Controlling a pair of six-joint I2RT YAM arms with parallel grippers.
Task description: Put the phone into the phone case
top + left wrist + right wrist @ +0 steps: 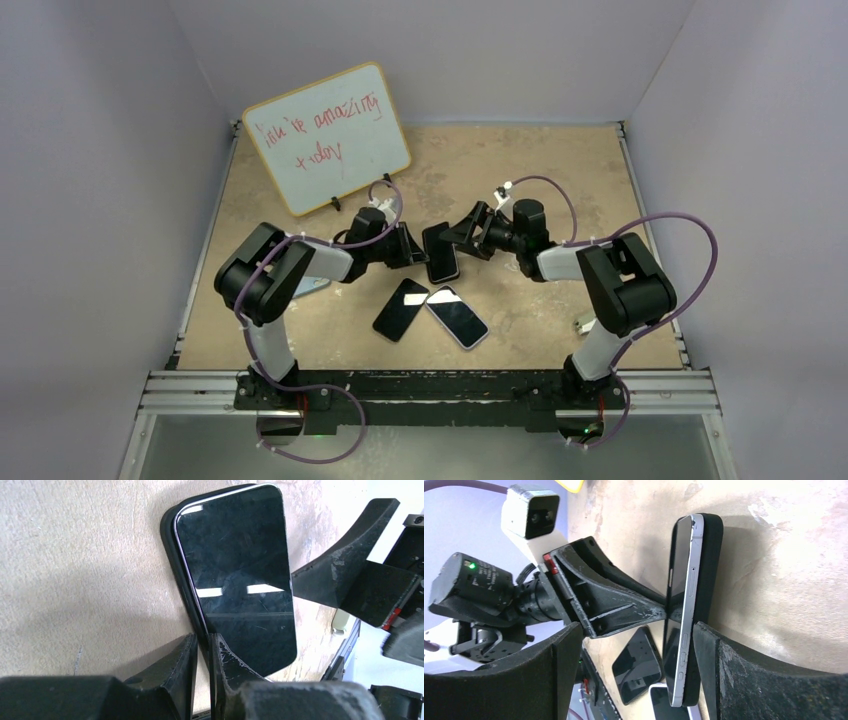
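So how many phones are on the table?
3. One phone lies on the black case mid-table; a dark phone and a white-edged phone lie nearer the bases. Another may hide under the left arm.

Phone case (169, 545) mostly hidden beneath the phone (235, 570); near corner behind left gripper (202, 645).

Two black-and-white arms w/ purple cables (665, 214).
L arm (268, 280) & R arm (625, 285): black joints, white links; L tool (202, 642) black, scuffed; white cam box (531, 510), green LED.
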